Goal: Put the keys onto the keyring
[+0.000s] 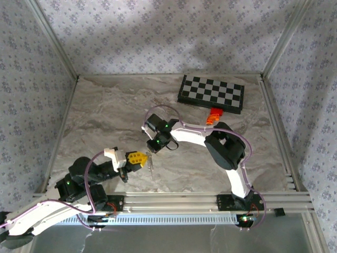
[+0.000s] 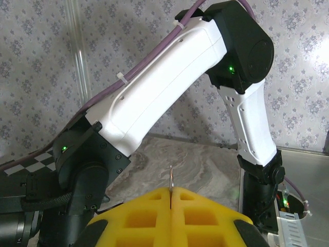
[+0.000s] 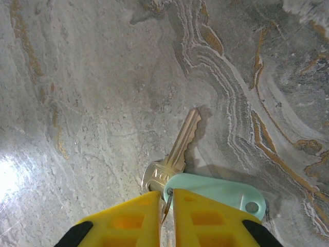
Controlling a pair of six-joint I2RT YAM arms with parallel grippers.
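My left gripper (image 2: 171, 194) (image 1: 143, 158) is shut on the keyring (image 2: 171, 179), a thin pale metal ring seen edge-on and sticking up from between the yellow pads (image 2: 205, 216). A thin silvery chain or clasp hangs from it. The right gripper (image 3: 165, 195) (image 1: 152, 149) points down at the table just right of the left one. Its pads are closing on a small wire loop that joins a pale metal key (image 3: 177, 152) and a teal-green tag (image 3: 221, 191). Key and tag hang just past the fingertips, close over the marbled table; whether they touch it I cannot tell.
A black-and-white checkerboard (image 1: 211, 93) lies at the back right, with an orange block (image 1: 214, 116) in front of it. The right arm's white link (image 2: 169, 82) crosses close ahead of the left wrist camera. Aluminium rails (image 1: 276, 132) edge the marbled table (image 1: 105, 121).
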